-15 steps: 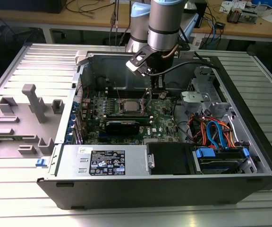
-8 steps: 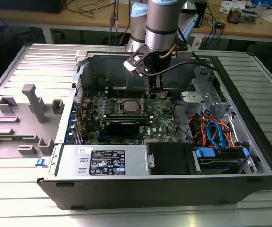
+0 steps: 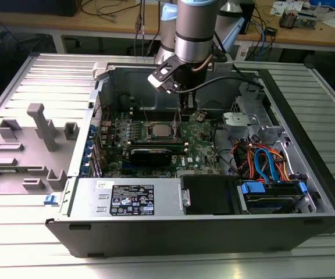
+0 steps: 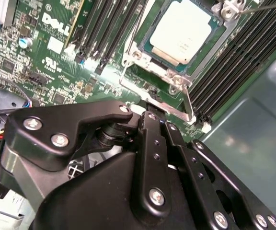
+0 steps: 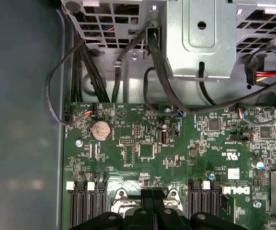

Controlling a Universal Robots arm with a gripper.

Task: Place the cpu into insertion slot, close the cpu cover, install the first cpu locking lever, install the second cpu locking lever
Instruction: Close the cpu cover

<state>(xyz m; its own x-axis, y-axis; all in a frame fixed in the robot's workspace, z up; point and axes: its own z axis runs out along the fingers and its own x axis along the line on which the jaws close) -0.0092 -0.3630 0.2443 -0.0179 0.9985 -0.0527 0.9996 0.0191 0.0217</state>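
**Hand with fingers together at the cpu cover, cpu just ahead of it**

Hand (image 4: 160, 120) was low inside the open computer case (image 3: 307, 192), close over the green board (image 5: 176, 148). Its two black fingers (image 4: 148, 143) were drawn together with no visible gap between them. In the second wrist view their tips were right at the free edge of the raised silver cpu cover (image 4: 177, 108). I could not tell whether they pinched that edge or only touched it.

The cover's free edge ran crosswise to the fingers, along the edge of the insertion slot (image 4: 134, 56) nearest the hand.

Just past the cover, straight ahead of the fingertips, the cpu (image 4: 181, 31) was already seated in the slot, its silver-grey top facing up. The cpu cover (image 4: 220, 44) still stood open on the hand's side of it.

A thin rod (image 4: 134, 36) ran away from the hand along one side of the slot. Black memory slots (image 4: 238, 62) flanked the socket on both sides.

In the exterior view the hand (image 3: 183, 107) was just beside the cpu (image 3: 159, 129), on the side farther from the black power supply box (image 3: 129, 200).
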